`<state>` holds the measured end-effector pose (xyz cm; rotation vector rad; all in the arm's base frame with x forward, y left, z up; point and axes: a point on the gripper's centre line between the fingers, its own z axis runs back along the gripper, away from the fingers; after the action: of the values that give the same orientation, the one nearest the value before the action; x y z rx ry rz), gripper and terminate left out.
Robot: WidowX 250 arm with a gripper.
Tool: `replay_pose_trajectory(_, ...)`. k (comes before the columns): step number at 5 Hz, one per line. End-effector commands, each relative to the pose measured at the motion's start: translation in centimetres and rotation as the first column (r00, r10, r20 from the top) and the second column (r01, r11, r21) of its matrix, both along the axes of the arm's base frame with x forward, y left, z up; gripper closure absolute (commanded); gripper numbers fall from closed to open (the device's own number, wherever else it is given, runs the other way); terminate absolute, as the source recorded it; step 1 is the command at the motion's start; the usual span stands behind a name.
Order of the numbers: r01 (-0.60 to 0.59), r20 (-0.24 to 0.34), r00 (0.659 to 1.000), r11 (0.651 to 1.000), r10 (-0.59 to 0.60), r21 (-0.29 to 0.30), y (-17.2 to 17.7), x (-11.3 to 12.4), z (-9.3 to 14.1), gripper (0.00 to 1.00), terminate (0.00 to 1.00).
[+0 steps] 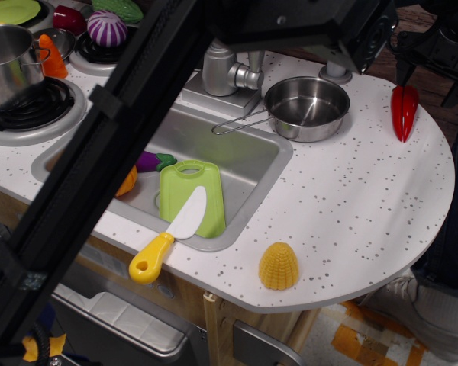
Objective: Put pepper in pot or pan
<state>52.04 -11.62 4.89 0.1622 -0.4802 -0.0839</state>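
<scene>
The red pepper point(404, 110) lies on the far right of the white speckled counter point(351, 198). Its top sits near the dark fingers of my gripper point(404, 82), which is open. The gripper body is mostly cut off by the top edge. The steel pan point(307, 107) stands empty on the counter to the left of the pepper, behind the sink. Its wire handle point(239, 123) points left. The pepper is apart from the pan, about a pan's width to its right.
My black arm point(114, 160) crosses the view diagonally. The sink point(244, 164) holds a green cutting board point(191, 197), a yellow-handled knife point(168, 236), a purple eggplant point(154, 160) and an orange piece point(127, 181). A yellow corn piece point(278, 265) lies near the front edge. A steel pot point(8, 65) is on the stove.
</scene>
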Motion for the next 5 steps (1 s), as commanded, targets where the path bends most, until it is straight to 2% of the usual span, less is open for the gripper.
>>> replay_pose_trajectory(1, 0.0, 0.0, 1.0, 1.0, 0.0, 0.0, 0.0, 0.0, 0.0, 0.0, 0.0)
replay_pose_trajectory(4, 0.026, -0.011, 1.0, 1.0, -0.026, 0.005, 1.1, 0.5, -1.2, 0.0, 0.0)
replay_pose_trajectory(5, 0.021, 0.001, 1.0, 1.0, -0.021, 0.014, 1.2, 0.2, -1.0, 1.0, 0.0)
